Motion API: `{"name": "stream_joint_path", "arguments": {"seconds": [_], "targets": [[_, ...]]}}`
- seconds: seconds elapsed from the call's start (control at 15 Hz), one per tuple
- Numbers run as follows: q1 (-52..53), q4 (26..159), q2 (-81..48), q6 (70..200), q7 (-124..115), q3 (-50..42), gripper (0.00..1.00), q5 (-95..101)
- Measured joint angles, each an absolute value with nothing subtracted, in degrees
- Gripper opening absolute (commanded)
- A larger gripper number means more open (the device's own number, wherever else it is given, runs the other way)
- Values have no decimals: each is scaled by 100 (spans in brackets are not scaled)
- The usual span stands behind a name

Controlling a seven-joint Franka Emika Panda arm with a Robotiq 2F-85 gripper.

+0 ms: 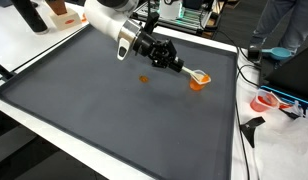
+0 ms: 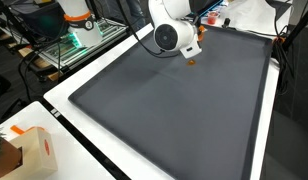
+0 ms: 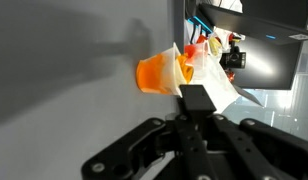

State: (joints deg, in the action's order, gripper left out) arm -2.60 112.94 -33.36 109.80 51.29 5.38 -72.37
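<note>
My gripper (image 1: 187,72) was clamped narrowly on a thin pale handle reaching into a small orange-and-white plastic cup (image 1: 199,83) near the dark grey mat's (image 1: 114,125) far edge. A small orange scrap (image 1: 145,79) lay nearby.

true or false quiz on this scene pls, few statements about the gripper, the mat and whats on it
1. The gripper is closed on a thin pale handle. True.
2. The mat is bright green. False: it is dark grey.
3. A small orange piece lies on the mat, apart from the gripper. True.
4. The arm is black all over. False: its upper links are white.
</note>
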Motion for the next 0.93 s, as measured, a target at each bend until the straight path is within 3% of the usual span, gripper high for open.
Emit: {"name": "stream_joint_path", "arguments": {"seconds": [0.93], "targets": [[-327, 11251, -3433, 10405, 5597, 246, 3, -7423]]}}
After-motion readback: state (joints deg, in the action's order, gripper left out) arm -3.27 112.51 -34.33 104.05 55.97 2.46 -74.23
